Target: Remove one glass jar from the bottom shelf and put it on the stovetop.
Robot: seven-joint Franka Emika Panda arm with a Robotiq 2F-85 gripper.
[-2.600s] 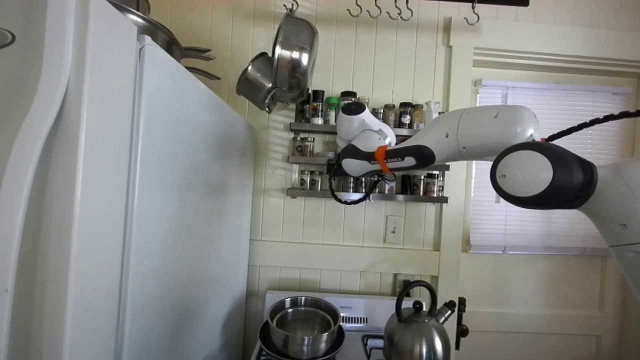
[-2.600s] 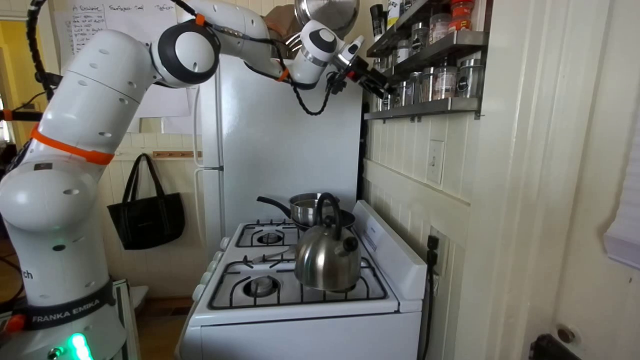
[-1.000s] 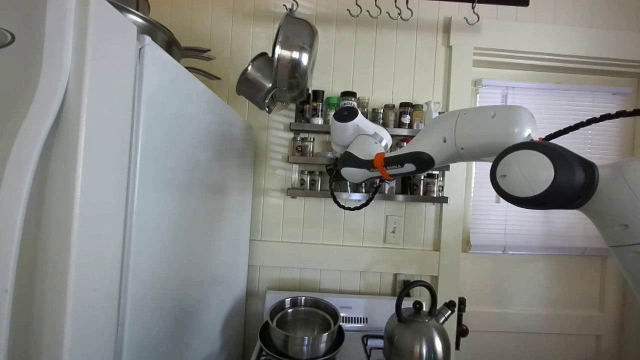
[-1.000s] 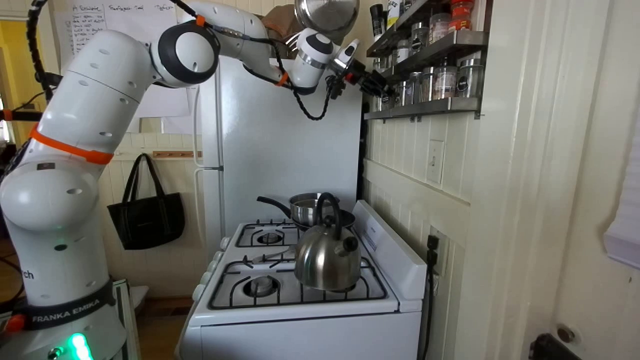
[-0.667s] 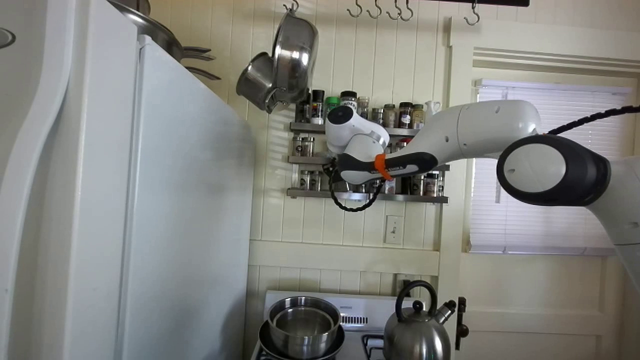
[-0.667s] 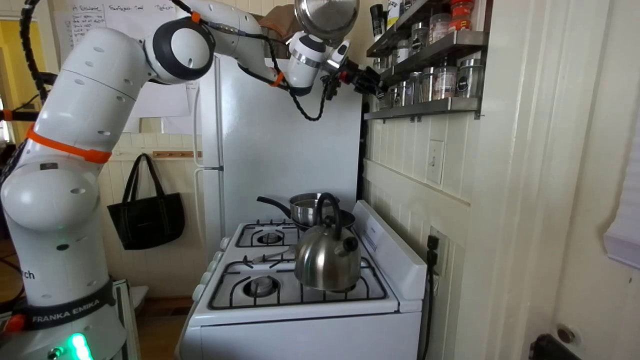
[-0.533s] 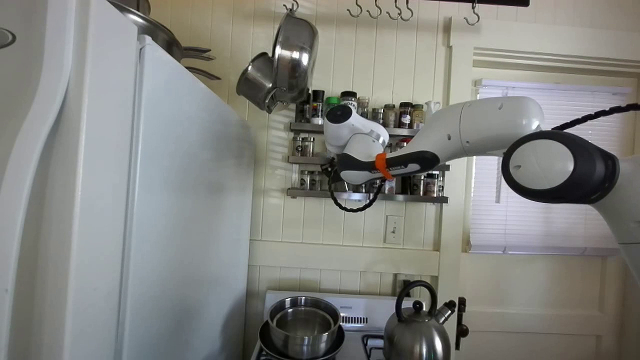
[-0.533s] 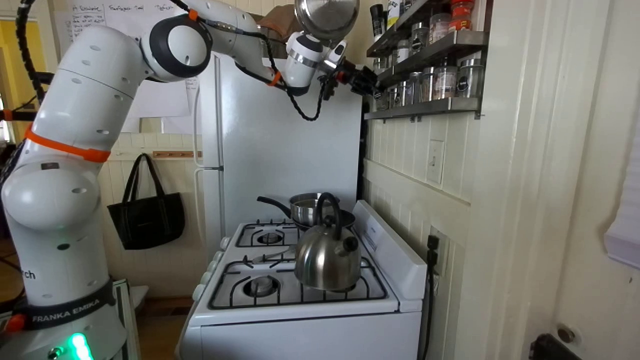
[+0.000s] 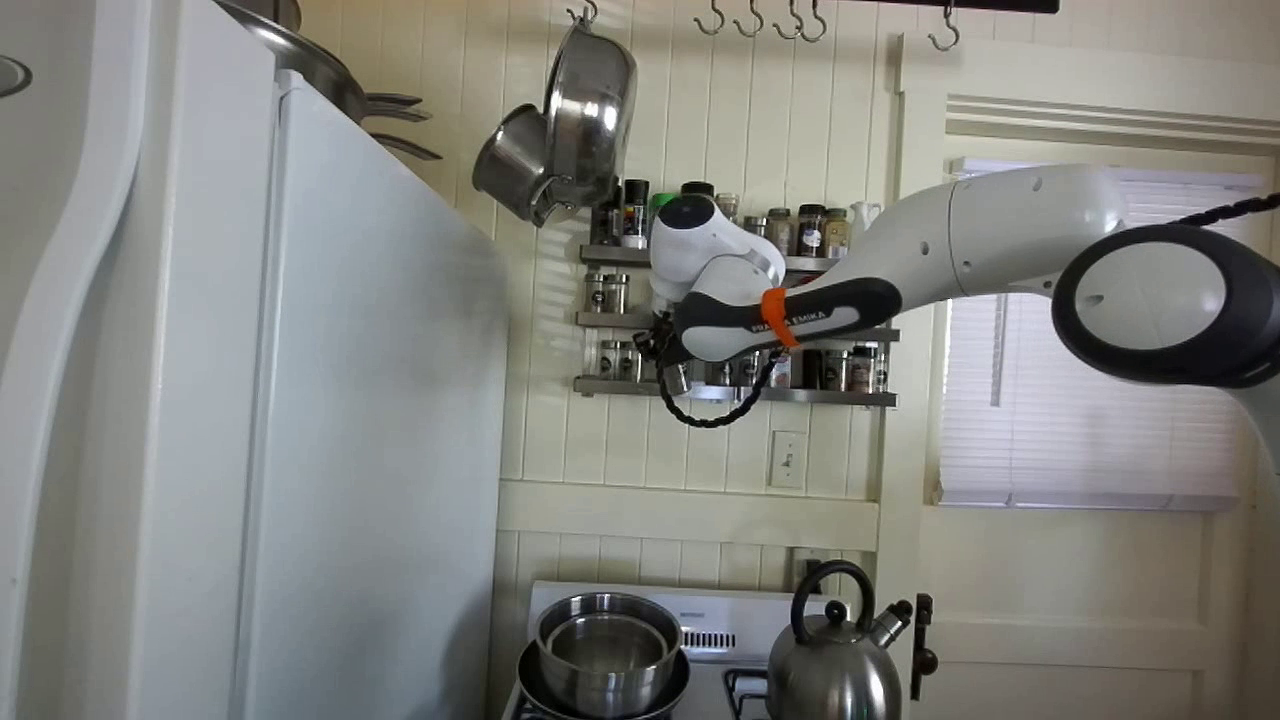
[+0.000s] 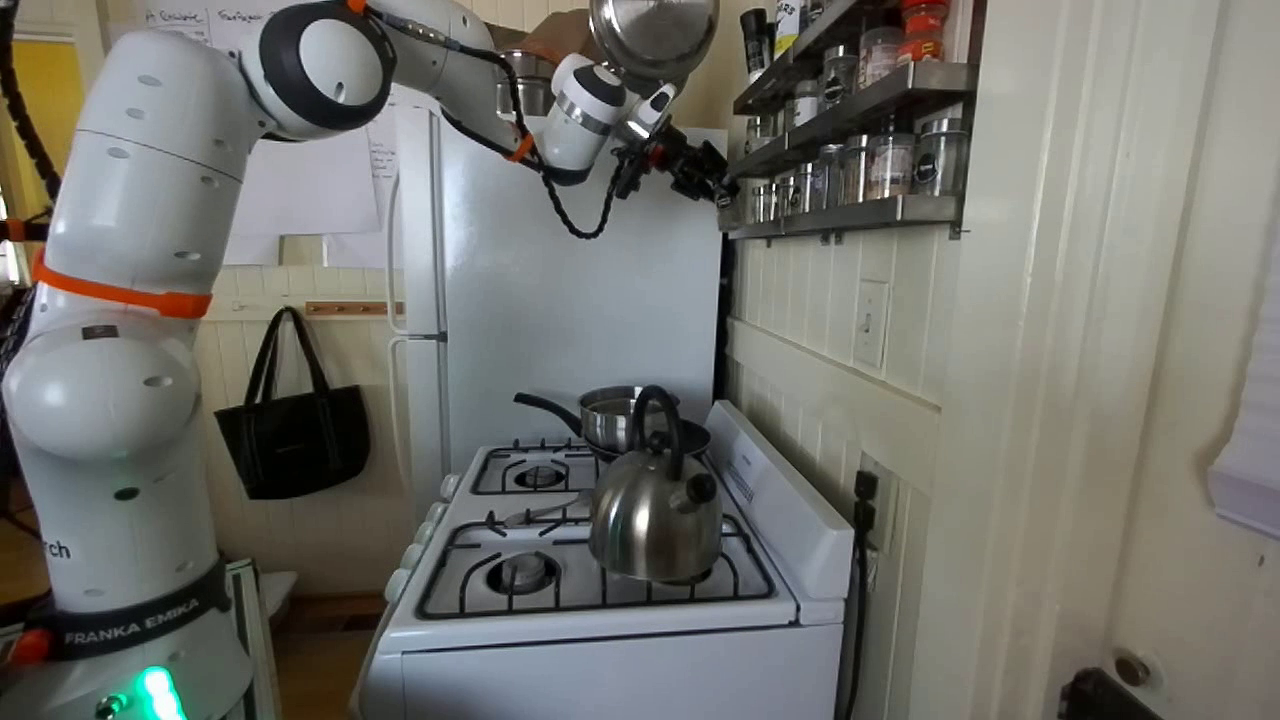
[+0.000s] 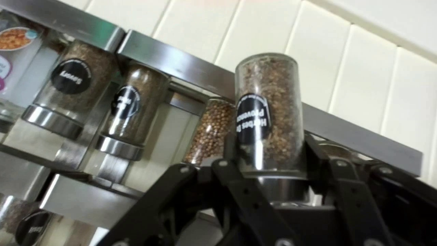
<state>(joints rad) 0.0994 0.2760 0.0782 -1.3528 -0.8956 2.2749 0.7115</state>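
Observation:
My gripper point(image 11: 272, 147) is shut on a glass jar point(image 11: 283, 102) of brown herbs with a black label, seen in the wrist view, whose picture stands upside down. The jar's metal lid faces my palm and its base points away. It covers part of the front rail point(image 11: 358, 133) of the bottom shelf, so it is in front of it. In an exterior view the gripper point(image 10: 722, 185) hangs beside the near side of the bottom shelf point(image 10: 850, 216), tilted downward. Below, the stovetop point(image 10: 475, 510) shows its white surface and dark grates.
Several other jars, such as a herb jar point(image 11: 140, 102), stay on the rack. A kettle point(image 10: 650, 520) and stacked pots point(image 10: 610, 415) stand on the stove. The fridge point(image 10: 585, 300) rises beside the arm. A pan point(image 10: 655, 35) hangs near the wrist.
The arm has drawn back from the rack toward its base, taking the gripper away from the shelf. The elbow has risen slightly. Kettle and pots have not moved.

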